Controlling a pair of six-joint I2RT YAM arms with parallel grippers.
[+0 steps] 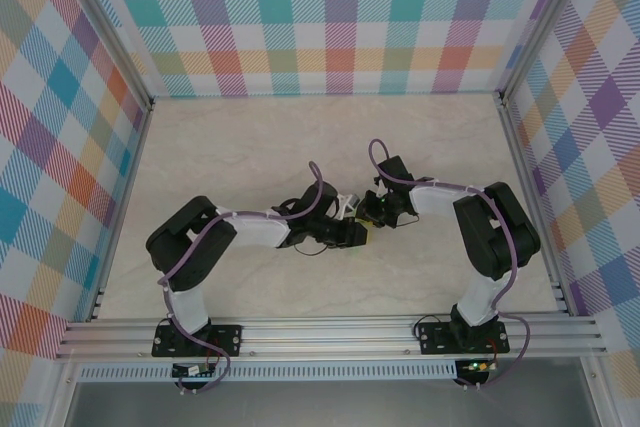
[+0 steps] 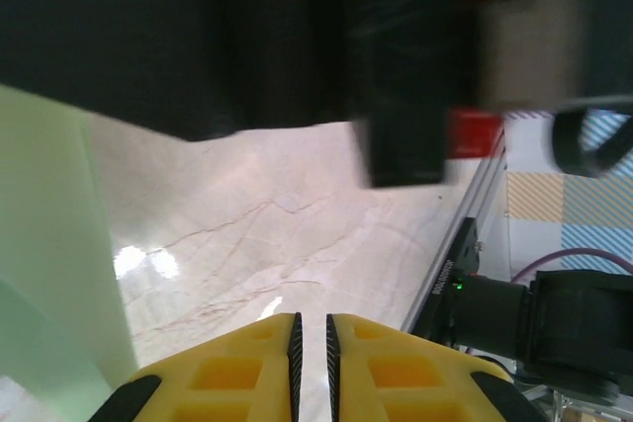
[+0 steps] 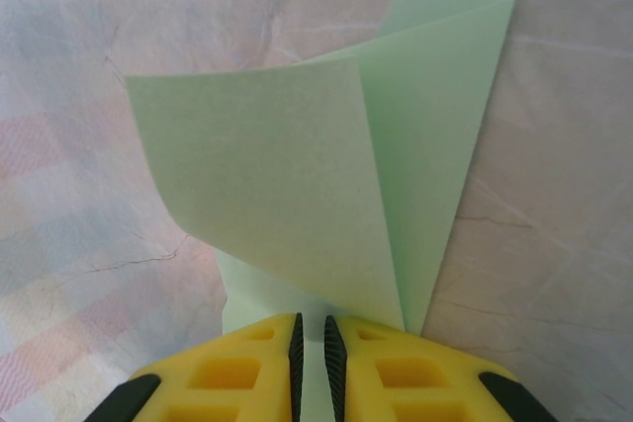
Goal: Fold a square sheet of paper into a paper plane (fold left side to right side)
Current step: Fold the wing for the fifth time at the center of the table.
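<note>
The square sheet of paper (image 3: 297, 175) is pale mint green and partly folded. One flap curls up over a flat layer that lies on the table. My right gripper (image 3: 311, 328) is slightly open around the sheet's near edge, and green shows in the slit between its pads. In the top view a small pale bit of the paper (image 1: 346, 205) shows where the two grippers meet. My left gripper (image 2: 312, 328) is slightly open, with bare table behind its narrow slit. The paper (image 2: 49, 244) stands as a green band at the left edge of the left wrist view, beside that gripper.
The pale marble table (image 1: 300, 137) is ringed by checked walls and an aluminium rail (image 1: 330, 332) along the near edge. Both arms crowd the middle, the right gripper (image 1: 375, 209) close to the left gripper (image 1: 352, 235). The right arm's dark body (image 2: 297, 37) hangs just above the left fingers.
</note>
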